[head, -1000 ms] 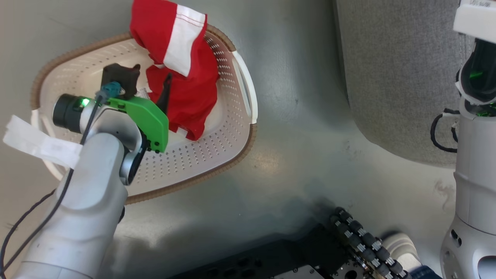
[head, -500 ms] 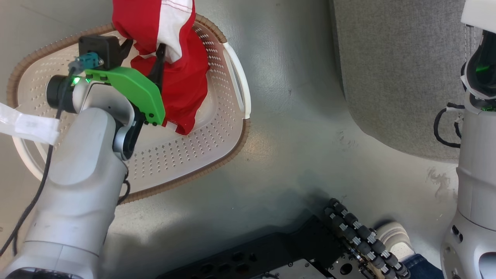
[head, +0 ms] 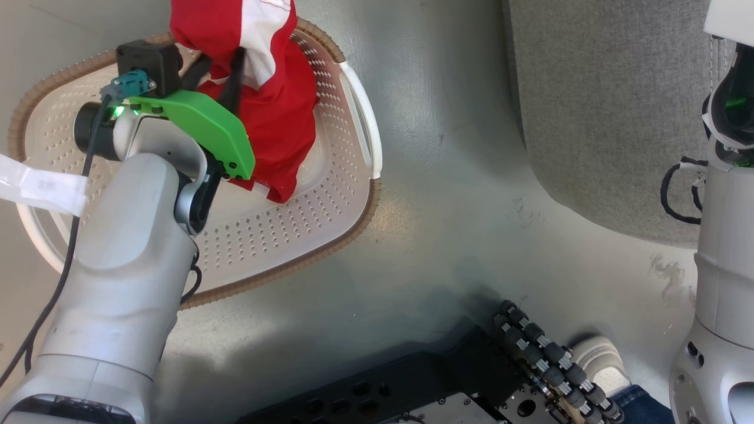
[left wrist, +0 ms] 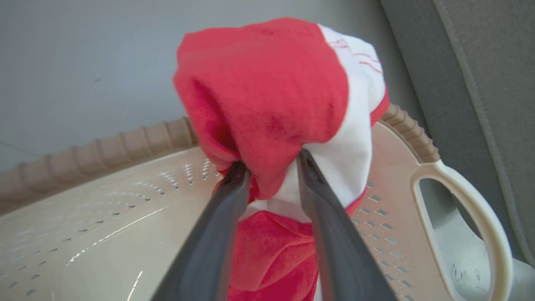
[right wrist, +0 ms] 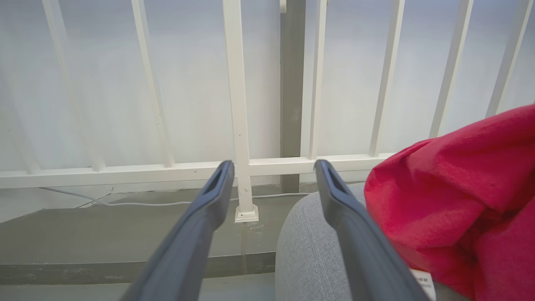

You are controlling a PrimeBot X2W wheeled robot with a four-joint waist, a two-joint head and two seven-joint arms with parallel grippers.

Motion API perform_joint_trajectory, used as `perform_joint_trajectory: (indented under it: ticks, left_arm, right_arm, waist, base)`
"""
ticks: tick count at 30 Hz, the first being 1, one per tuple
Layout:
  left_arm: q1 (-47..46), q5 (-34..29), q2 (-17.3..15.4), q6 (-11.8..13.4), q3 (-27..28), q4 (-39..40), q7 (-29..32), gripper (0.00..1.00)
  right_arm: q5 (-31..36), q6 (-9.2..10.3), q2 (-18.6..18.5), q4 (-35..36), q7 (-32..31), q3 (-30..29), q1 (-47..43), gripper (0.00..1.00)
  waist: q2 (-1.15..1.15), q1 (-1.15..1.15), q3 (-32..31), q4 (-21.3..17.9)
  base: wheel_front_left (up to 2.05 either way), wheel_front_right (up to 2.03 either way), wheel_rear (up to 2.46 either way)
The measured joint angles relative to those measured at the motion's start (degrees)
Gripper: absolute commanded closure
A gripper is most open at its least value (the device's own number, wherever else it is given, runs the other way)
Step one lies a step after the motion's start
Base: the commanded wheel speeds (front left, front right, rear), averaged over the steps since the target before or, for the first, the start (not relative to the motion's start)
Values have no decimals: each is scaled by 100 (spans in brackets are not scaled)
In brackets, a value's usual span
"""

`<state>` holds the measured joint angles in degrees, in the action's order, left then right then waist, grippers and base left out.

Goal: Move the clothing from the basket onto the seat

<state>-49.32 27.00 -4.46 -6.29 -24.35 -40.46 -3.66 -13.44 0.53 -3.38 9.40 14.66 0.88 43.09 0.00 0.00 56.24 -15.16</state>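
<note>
— Which way does the red clothing lie?

— In the head view its long axis runs near to far. The narrow end points back toward the robot, down in the basket and right of its centre. The bulkier end rises at the far rim and passes out of the top of that view. It is bunched, not spread flat.

— And the left fingers?

— Drawn in to a narrow gap, with a fold of that clothing pinched between their tips. In the left wrist view there is red cloth on one side of the pinch and a white band on the other.

— How does the fabric look?

— Bright red, soft and creased, with a broad white band carrying thin red stitch lines. The basket is white and perforated, with a brown ribbed rim and a white handle. It stands on the grey floor.

— Farther off?

— The grey seat lies to the robot's right, apart from the basket. The right fingers stand wide apart with nothing between them, just beside another red garment that lies on the cushion. It has a small white tag at its lower edge. Beyond is a white railing.
</note>
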Motion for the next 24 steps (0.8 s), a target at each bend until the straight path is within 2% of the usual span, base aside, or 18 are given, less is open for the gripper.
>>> perform_joint_trajectory:
  ticks: [13,24]
  left_arm:
    - [1,-15,31,-82,-474,-134,-431,100]
    - [119,-52,26,-83,-1081,88,-850,100]
  right_arm:
    - [93,-3,8,-189,1,-104,-6,0]
    - [260,-136,10,-625,1,-120,-318,0]
  waist:
    - [0,0,-210,125]
    - [0,0,-696,338]
  base:
    - [0,0,0]
    - [0,0,0]
